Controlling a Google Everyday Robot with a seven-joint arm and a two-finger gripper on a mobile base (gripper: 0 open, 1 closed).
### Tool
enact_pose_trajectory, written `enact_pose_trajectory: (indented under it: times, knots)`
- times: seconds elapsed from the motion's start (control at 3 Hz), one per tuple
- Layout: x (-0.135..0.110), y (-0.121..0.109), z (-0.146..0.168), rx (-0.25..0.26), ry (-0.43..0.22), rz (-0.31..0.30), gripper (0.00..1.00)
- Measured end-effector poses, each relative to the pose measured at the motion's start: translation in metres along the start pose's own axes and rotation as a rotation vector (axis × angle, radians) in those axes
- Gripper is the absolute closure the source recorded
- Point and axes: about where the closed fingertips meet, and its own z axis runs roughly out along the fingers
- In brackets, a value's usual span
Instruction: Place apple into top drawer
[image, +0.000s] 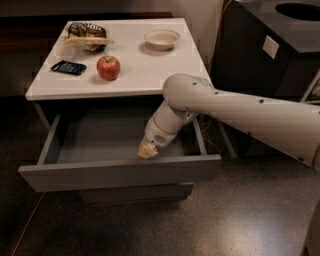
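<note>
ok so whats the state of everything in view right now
top drawer: pulled open
apple: upright on the cabinet top, not held
gripper: low inside the open drawer, near its front wall
white bowl: upright on the cabinet top
snack bag: lying at the back left corner
dark packet: lying flat, left of the apple

The gripper (147, 150) hangs inside the open top drawer (120, 173); the apple (108, 67) sits on the white top (155, 70).
</note>
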Motion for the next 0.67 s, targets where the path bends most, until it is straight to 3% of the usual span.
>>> enact_pose_trajectory:
  times: [0.33,0.67]
  knots:
    - [-0.003,0.012,-0.003,-0.018,-0.015,-0.003,1.00]
    - [-0.002,0.003,-0.030,-0.012,-0.044,0.029,1.00]
